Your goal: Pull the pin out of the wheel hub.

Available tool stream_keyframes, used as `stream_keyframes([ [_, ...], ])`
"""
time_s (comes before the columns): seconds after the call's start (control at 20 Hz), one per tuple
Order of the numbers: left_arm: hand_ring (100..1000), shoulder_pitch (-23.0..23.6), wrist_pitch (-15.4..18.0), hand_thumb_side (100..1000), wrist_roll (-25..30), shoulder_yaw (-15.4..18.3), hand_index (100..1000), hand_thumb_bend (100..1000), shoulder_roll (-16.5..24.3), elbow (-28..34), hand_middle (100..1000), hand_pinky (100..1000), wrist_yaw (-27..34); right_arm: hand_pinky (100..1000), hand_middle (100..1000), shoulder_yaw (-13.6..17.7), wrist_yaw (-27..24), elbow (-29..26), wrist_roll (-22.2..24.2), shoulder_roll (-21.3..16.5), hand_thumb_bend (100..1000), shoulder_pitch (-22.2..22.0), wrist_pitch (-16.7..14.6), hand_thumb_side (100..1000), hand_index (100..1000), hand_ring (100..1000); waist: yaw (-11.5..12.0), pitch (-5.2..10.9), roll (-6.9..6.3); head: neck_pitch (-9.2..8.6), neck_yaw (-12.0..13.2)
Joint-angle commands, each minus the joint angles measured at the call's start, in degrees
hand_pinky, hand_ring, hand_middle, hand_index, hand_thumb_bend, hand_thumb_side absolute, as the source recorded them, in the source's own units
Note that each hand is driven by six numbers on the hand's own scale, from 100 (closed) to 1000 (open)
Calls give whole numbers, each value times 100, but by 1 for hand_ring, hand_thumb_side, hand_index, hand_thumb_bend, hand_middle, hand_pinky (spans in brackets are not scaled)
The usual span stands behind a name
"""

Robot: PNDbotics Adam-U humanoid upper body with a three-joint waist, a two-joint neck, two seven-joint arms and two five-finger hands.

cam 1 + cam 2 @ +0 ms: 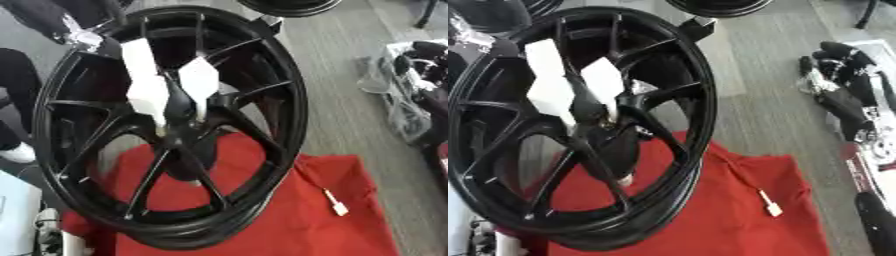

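1. The right hand (839, 70) lies at the right edge of the frame, well apart from the wheel. Its fingers (822, 52) point toward the upper left, relaxed and slightly bent, holding nothing.
2. Its black and silver forearm (868, 150) runs down the right edge to the lower right corner. The hand rests on a heap of clear and white material (398, 107) on the floor.
3. A black and silver part (80, 36) shows at the upper left, just in front of the wheel's rim. It may be the left hand, but I cannot tell this, nor whether it is open or closed.
4. The black wheel (289, 130) fills the left and middle of the frame. It stands on edge, tilted, with its lower rim on a red cloth (332, 235).
5. The wheel hub (179, 112) sits at the centre of the spokes. Two white blocks (144, 80) stand out from it on thin stems and partly cover it.
6. I cannot make out the pin for certain. A small pale stub (194, 183) shows below the hub, between two spokes.
7. A thin cable with a small white plug (337, 206) lies on the cloth, to the right of the wheel.
8. Part of a second black wheel (289, 6) shows at the top edge.
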State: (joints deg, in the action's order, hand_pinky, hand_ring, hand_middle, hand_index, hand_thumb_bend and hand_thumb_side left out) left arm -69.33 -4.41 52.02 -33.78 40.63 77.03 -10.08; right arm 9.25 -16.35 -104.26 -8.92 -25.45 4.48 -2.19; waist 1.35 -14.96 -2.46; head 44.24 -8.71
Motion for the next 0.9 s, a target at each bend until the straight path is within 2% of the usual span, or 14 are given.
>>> stream_keyframes([
  [0.05, 887, -182, -120, 634, -5, 20, 811, 508, 120, 93, 799, 908, -41, 887, 647, 24, 23, -40, 15, -116, 344, 17, -12, 223, 738, 680, 2, 174, 19, -12, 18],
  [0.45, 891, -254, -292, 665, -5, -60, 806, 575, -31, 4, 793, 921, -394, 887, 646, 29, 24, -23, 14, -112, 344, 11, -9, 223, 737, 680, -8, 177, -2, -12, 40],
  [0.9, 890, -300, -270, 659, -5, -164, 800, 601, -183, -108, 789, 920, -736, 887, 644, 30, 4, -5, -6, -119, 346, 27, 1, 222, 736, 676, -12, 183, -34, -12, 22],
])
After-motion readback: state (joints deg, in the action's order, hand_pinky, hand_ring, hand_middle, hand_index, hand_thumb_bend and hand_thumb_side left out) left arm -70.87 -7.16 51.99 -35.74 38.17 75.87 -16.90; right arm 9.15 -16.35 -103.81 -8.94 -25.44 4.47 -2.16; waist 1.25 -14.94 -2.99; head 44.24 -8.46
